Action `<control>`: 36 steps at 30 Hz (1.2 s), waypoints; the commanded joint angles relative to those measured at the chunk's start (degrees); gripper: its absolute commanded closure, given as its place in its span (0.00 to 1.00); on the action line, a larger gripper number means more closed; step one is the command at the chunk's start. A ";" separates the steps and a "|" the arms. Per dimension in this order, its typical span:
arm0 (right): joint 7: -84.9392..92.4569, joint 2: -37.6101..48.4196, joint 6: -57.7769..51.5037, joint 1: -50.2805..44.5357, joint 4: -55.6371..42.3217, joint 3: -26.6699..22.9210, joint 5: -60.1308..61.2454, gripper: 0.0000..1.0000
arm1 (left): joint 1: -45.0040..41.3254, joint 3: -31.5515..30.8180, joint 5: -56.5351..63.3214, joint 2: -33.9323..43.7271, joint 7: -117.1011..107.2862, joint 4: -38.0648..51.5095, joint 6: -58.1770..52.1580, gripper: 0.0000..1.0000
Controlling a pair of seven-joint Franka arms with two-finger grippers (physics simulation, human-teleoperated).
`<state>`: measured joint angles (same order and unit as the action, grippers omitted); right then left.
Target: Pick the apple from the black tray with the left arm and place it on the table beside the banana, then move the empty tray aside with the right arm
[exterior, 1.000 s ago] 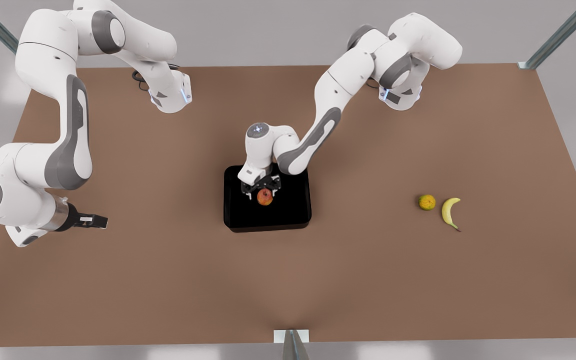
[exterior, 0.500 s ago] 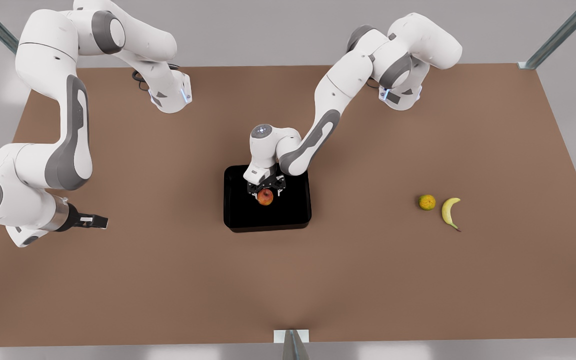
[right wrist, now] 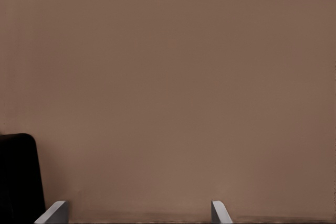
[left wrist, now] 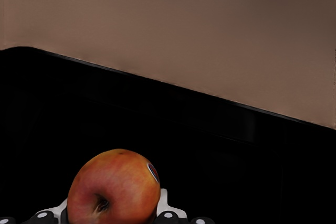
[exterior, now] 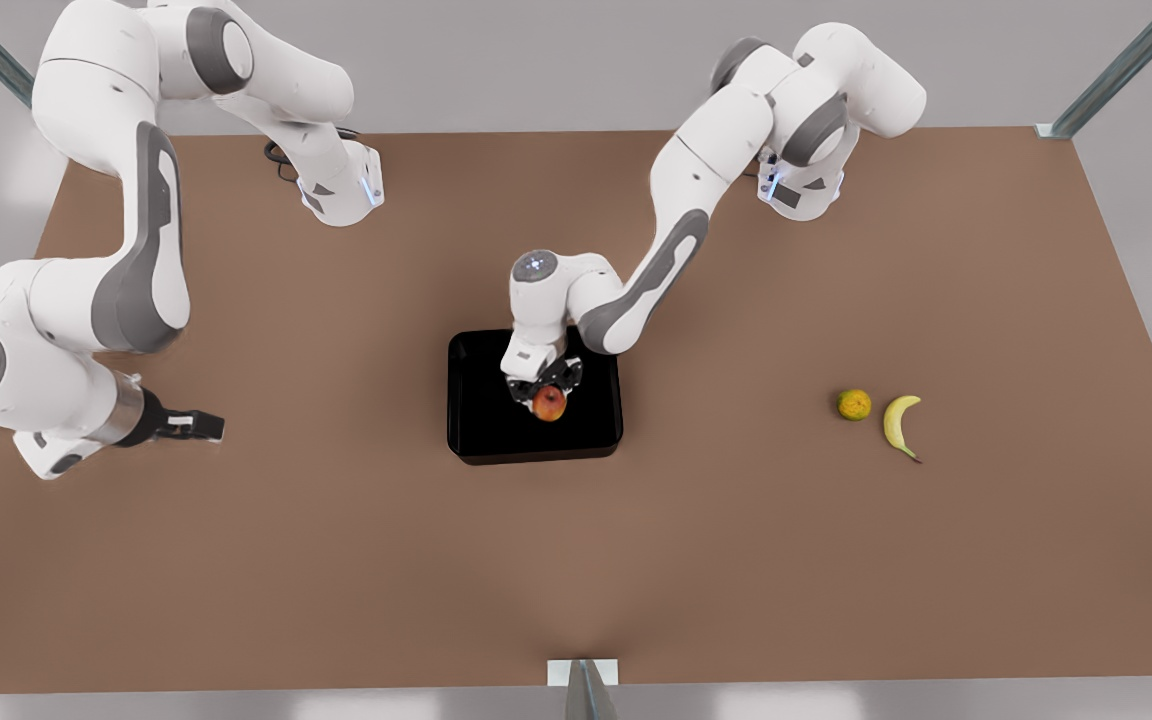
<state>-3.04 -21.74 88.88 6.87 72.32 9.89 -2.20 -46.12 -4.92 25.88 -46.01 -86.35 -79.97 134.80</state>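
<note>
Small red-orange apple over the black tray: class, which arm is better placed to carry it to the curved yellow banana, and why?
Left. Its pincer is shut on the small red-orange apple, nearer the curved yellow banana; the right pincer waits open, far off.

Soft even light, faint shadows, no glare.

You've got bare table (exterior: pixel 726 420) from the black tray (exterior: pixel 481 425) over to the banana (exterior: pixel 900 422); just the yellow-green fruit (exterior: pixel 854 404) sits right beside it. Left arm (exterior: pixel 636 290) overhangs the tray's far side.
</note>
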 commanded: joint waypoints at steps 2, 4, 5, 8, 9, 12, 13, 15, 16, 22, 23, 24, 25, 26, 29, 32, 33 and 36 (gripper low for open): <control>-15.58 6.53 -22.87 -0.19 -0.68 7.59 1.58 0.00 | 4.46 -0.08 -11.72 7.68 26.22 -2.82 -12.63 0.29; -18.23 10.58 -24.98 -0.27 0.02 9.36 8.00 0.00 | 11.05 -0.08 -14.10 17.34 36.77 -15.21 -10.00 0.29; -20.16 11.11 -25.07 -0.36 1.07 11.64 8.88 0.00 | 14.82 -0.08 -16.47 23.15 43.27 -22.94 -6.49 0.29; -30.00 5.49 -22.61 -5.20 1.78 12.52 12.75 0.00 | 21.07 0.18 -17.00 28.78 53.20 -35.95 2.56 0.29; -34.49 1.98 -21.64 -8.79 1.69 12.70 12.66 0.05 | 25.90 0.27 -17.00 30.89 59.53 -43.33 10.38 0.29; -35.54 -0.05 -4.08 -12.93 9.67 12.70 10.20 0.10 | 35.03 0.27 -17.00 29.84 72.36 -51.25 21.38 0.29; -36.68 -0.05 -2.49 -12.93 10.65 12.70 10.46 0.10 | 37.15 0.27 -17.00 28.78 74.30 -51.34 22.34 0.29; -40.91 -1.02 2.17 -14.25 12.41 12.70 11.08 0.10 | 40.23 0.35 -17.00 25.71 76.77 -51.26 24.37 0.29; -40.82 -2.42 3.75 -14.07 12.76 12.70 11.08 0.10 | 40.84 0.35 -16.92 25.26 77.38 -51.26 24.90 0.27; -29.31 -7.88 7.54 -12.32 14.52 10.94 8.71 0.03 | 40.41 0.09 -16.92 31.84 74.75 -50.29 16.83 0.00; -27.90 -8.31 7.62 -12.32 14.52 10.42 8.62 0.03 | 40.41 -0.08 -17.09 37.03 74.57 -46.61 4.97 0.00; -25.88 -9.02 8.24 -12.32 14.61 9.71 8.62 0.03 | 40.41 -0.52 -18.75 38.98 75.01 -37.21 -10.06 0.00; -25.00 -9.63 9.03 -12.32 14.87 9.18 8.62 0.03 | 40.58 -0.35 -27.19 38.54 76.33 -28.24 -19.74 0.00; -24.12 -10.51 9.20 -12.32 14.87 9.18 8.71 0.03 | 41.99 0.18 -28.96 38.62 78.69 -24.02 -23.87 0.00; -22.98 -10.86 14.30 -12.67 19.35 9.45 8.79 0.04 | 44.27 0.71 -28.52 36.08 86.44 -13.11 -29.33 0.00; -22.80 -10.16 18.34 -12.84 21.98 9.80 8.71 0.04 | 44.27 1.05 -28.69 35.28 85.82 -12.94 -29.33 0.00; -21.32 -10.25 19.14 -12.93 22.60 10.15 8.62 0.04 | 44.27 1.67 -28.87 35.63 85.91 -12.85 -29.33 0.00; -14.10 -10.86 20.01 -12.67 22.87 10.24 8.62 0.04 | 45.24 2.11 -28.96 35.46 86.00 -12.41 -29.24 0.00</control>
<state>-24.99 -32.55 104.51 -5.89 95.02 20.06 6.43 -1.08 -2.95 -2.65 -10.55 -19.16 -92.63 111.35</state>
